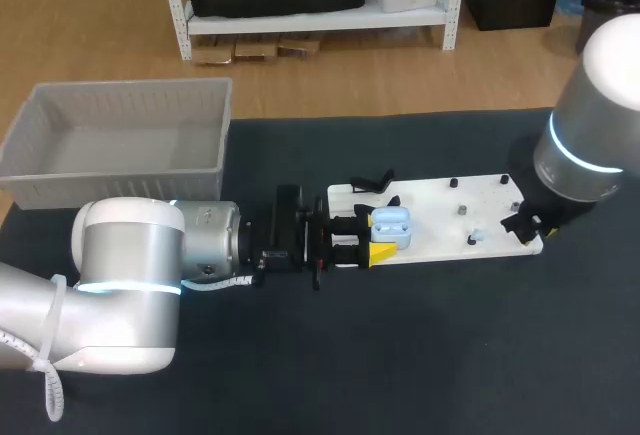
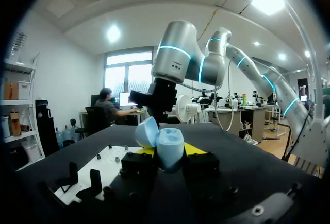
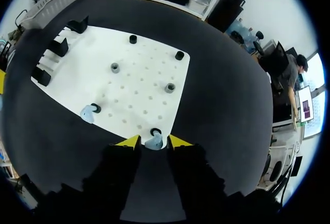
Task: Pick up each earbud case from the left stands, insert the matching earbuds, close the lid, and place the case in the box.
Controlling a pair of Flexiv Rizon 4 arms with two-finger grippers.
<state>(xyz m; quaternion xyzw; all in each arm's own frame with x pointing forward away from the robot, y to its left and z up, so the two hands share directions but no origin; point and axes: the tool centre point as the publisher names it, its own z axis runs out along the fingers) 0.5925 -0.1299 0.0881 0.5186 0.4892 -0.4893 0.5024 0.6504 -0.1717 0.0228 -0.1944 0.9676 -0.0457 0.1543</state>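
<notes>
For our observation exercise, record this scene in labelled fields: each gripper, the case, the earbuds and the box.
Left gripper: shut on the light blue plastic earbud case
Case lid: open
Right gripper: shut on a light blue earbud at the flat white pegboard edge
Other earbud: beside a black peg on the board
Grey plastic box: on the table, apart from the board

Table: dark, matte top. I log two items lying directly on it. Grey plastic bin at the far left corner, open side up, walls ribbed. White pegboard right of centre, lying flat, long side running left to right, rows of small holes across its face. Bin and pegboard sit apart, with bare dark tabletop between them
</notes>
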